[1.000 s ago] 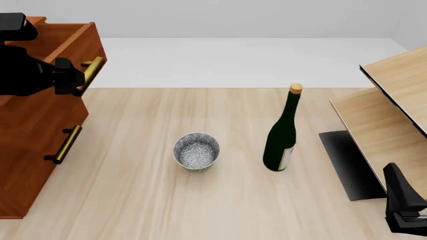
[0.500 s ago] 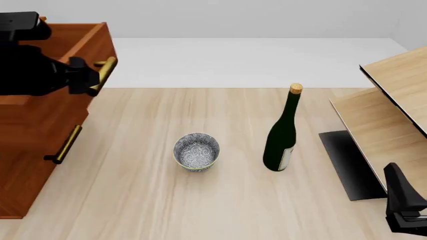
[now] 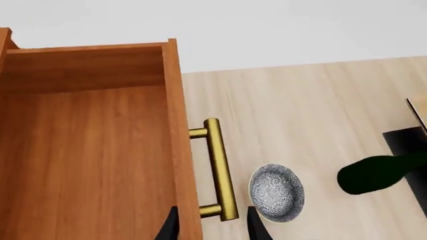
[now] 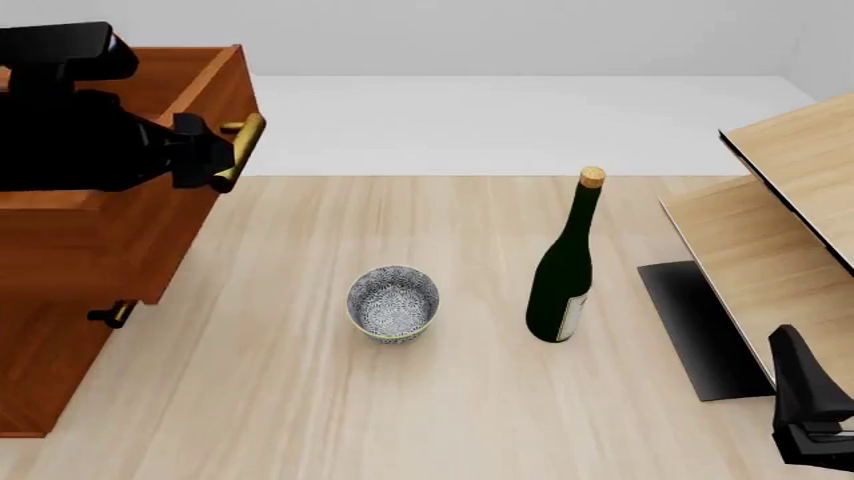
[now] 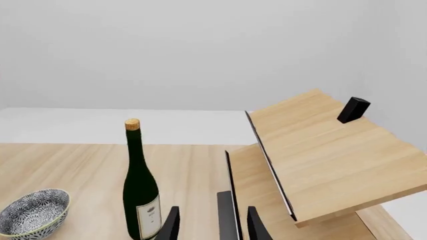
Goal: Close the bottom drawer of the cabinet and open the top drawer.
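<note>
The reddish-brown cabinet [image 4: 54,350] stands at the table's left edge. Its top drawer [image 4: 94,235] is pulled well out to the right, and its bare wooden inside [image 3: 87,160] shows. My left gripper [image 4: 220,152] is at the drawer's brass handle [image 3: 219,170]. Its fingers stand apart with the near end of the handle between them, in the wrist view at the left gripper [image 3: 212,222]. Under the overhanging drawer only one tip of a lower brass handle [image 4: 114,313] shows; the bottom drawer is partly hidden. My right gripper [image 5: 212,222] is open and holds nothing, low at the right [image 4: 787,350].
A patterned bowl [image 4: 392,303] sits mid-table with a green wine bottle [image 4: 563,270] upright to its right. A tilted pale wood shelf unit [image 4: 787,230] and a black mat [image 4: 701,325] fill the right side. A small black block [image 5: 352,110] rests on the shelf.
The top drawer has slid further out to the right with my left gripper at its handle, and now covers most of the lower handle. The right arm has not moved.
</note>
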{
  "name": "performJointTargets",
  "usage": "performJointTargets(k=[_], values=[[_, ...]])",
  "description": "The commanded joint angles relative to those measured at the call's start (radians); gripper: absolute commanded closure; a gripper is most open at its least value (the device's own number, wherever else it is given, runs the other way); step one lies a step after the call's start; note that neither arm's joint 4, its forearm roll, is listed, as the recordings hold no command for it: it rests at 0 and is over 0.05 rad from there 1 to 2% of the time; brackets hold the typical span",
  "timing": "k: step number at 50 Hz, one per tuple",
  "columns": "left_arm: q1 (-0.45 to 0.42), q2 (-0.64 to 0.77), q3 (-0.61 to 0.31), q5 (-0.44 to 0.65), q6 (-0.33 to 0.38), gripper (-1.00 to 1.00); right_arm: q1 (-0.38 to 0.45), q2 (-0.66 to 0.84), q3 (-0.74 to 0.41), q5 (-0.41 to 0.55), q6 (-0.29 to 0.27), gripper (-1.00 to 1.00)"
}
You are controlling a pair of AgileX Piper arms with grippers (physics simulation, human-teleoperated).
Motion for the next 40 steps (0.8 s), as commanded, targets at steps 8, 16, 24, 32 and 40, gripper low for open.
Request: performJointTargets(k=[8,16,24,32,40], values=[[-0.071,0.06,0.02,-0.022,-0.001,-1.0,-0.002,0.0,-0.001,0.001,0.001,-1.0],[-0.096,0.07,0.019,-0.03,-0.013,-1.0,-0.002,0.0,0.0,0.001,0.002,-1.0],[-0.136,0.081,0.019,-0.041,-0.031,-1.0,-0.002,0.0,0.0,0.001,0.003,-1.0],[-0.164,0.091,0.012,-0.046,-0.039,-1.0,-0.004,0.0,0.0,0.002,0.004,-1.0],[-0.173,0.094,0.017,-0.053,-0.044,-1.0,-0.004,0.0,0.0,0.002,0.006,-1.0]])
